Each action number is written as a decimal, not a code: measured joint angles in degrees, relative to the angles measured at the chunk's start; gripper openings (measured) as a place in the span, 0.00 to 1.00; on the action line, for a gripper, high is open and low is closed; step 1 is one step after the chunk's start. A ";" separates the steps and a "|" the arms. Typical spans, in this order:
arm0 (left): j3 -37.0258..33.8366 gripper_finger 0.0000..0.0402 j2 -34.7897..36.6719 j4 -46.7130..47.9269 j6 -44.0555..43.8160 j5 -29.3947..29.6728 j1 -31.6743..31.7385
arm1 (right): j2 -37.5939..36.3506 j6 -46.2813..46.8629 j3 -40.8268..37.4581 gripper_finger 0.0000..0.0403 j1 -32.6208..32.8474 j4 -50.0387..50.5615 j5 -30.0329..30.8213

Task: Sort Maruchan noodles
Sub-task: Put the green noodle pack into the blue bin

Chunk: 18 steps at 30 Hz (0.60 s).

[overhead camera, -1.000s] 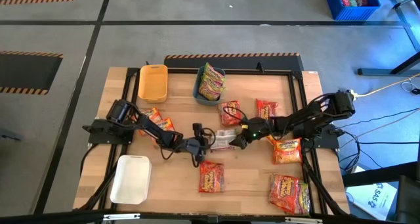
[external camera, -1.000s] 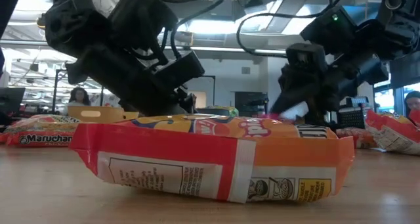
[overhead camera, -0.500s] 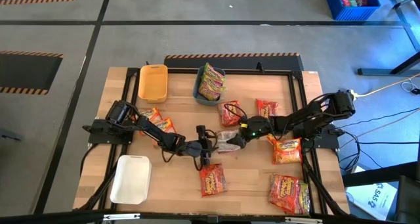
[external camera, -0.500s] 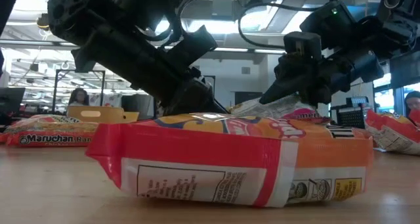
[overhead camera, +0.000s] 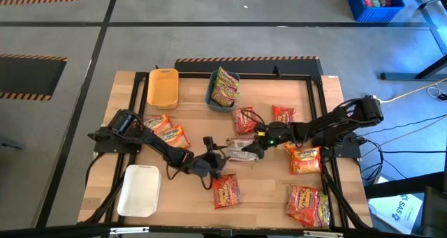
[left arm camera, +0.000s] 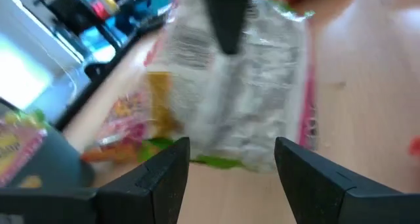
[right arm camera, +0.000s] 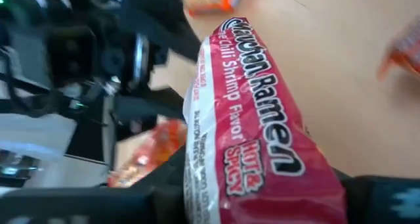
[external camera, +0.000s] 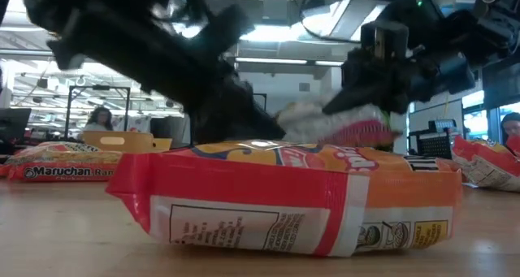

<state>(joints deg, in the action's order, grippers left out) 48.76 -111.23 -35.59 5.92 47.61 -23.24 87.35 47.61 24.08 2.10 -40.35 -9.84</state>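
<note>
The Maruchan noodles lie scattered as flat packets. One red chili-shrimp packet (overhead camera: 239,151) is at the table's middle with my right gripper (overhead camera: 257,145) shut on it; the low view shows this packet (external camera: 341,124) raised above an orange packet (external camera: 276,197). My left gripper (overhead camera: 216,161) stands open just left of the held packet, which fills the left wrist view (left arm camera: 243,86) ahead of the spread fingers. Green-edged packets (overhead camera: 225,86) rest in a blue-grey tray (overhead camera: 211,93). My right gripper pinches the red packet by its end (right arm camera: 289,184) nearest the table's right, between its two fingers. The fingers come from the table's right side, slanting a little down. The packet reaches out toward the left gripper, its printed face tilted, raised off the table.
A yellow tray (overhead camera: 163,86) stands at the far left and a white tray (overhead camera: 140,189) at the near left. Loose packets lie at the left (overhead camera: 169,131), the far middle (overhead camera: 244,119) (overhead camera: 283,114), the right (overhead camera: 305,159), the near right (overhead camera: 307,204) and the near middle (overhead camera: 225,190).
My right gripper has shut on the red packet and raised it, rolling its wrist a little. My left gripper, still open, has drawn toward the table's near edge and risen slightly. The orange packet at the near middle has shifted and turned a little.
</note>
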 joint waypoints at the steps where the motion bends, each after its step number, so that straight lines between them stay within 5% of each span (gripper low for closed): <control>1: -0.05 0.54 0.43 0.17 1.52 1.06 -0.82 | -1.03 -0.01 -0.01 0.31 -0.38 -0.08 -0.39; 5: 1.36 0.54 2.03 0.19 10.23 4.93 -3.83 | -5.08 0.39 0.00 0.29 -2.54 -2.77 -2.21; 10: 6.53 0.54 2.26 0.56 32.04 12.86 -6.53 | -7.42 3.84 2.14 0.26 -5.91 -3.23 -5.71; 18: 14.04 0.54 2.24 2.23 56.79 19.87 -4.68 | -7.50 7.62 7.54 0.32 -6.93 -3.31 -12.41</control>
<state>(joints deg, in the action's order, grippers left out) 62.80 -108.99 -33.36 62.70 67.47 -27.92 79.85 55.22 31.61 -4.83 -43.66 -22.25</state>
